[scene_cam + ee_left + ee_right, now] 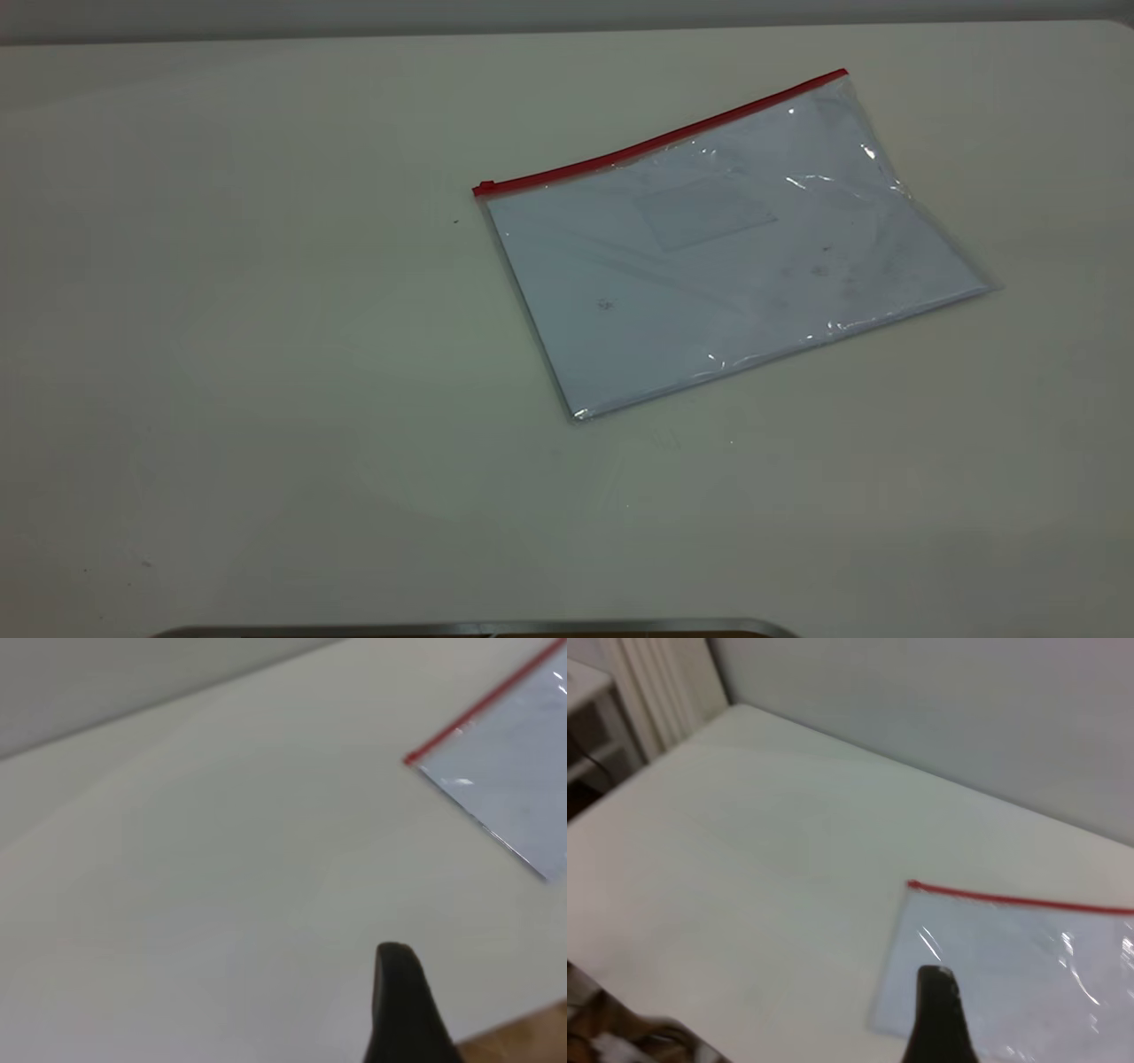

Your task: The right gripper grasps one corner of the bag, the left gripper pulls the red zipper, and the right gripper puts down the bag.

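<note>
One bag (726, 266) flat on table (266, 354); both grippers mostly cut off.

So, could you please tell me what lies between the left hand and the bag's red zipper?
Only bare table: in the left wrist view, nothing sits between the left hand and the red zipper on the bag.

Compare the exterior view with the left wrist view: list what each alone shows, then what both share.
Only the exterior view shows the whole bag, flat, all corners, no end effector. Only the left wrist view shows one black finger of the left end effector, apart from the bag. Both show the table, the red zipper and the zipper end corner.
</note>
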Tool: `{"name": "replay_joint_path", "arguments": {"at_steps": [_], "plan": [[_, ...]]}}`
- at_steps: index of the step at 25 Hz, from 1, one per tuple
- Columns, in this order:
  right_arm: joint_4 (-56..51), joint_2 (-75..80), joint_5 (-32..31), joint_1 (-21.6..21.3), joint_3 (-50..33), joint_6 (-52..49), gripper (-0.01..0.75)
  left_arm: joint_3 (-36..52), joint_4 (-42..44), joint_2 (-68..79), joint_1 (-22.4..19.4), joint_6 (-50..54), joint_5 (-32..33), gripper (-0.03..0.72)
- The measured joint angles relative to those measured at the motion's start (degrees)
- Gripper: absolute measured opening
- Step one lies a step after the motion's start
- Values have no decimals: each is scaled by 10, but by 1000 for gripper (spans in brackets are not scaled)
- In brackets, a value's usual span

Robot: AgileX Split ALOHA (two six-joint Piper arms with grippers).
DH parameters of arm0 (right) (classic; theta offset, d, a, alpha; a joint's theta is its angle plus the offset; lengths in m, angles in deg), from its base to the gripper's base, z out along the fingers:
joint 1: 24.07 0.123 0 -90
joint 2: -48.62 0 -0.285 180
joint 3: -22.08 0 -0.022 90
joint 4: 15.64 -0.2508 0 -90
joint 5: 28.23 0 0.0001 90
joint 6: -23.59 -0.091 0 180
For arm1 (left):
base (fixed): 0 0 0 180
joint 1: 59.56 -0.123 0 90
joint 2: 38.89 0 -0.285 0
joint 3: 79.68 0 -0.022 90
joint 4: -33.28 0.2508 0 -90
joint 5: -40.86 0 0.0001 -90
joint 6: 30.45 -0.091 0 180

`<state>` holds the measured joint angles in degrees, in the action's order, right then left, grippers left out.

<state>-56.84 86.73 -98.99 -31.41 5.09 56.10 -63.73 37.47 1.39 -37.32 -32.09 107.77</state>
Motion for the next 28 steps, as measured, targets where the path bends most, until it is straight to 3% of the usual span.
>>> {"name": "replay_joint_path", "arguments": {"at_steps": [14,22,28], "plan": [[217,-222,3,4,-229,-113,592,226,4,-210,0,7,0,505],[270,-239,26,107,-269,-135,592,275,6,-213,1,9,0,503],[328,-239,53,120,-305,-187,592,304,-14,-213,1,12,0,503]]}}
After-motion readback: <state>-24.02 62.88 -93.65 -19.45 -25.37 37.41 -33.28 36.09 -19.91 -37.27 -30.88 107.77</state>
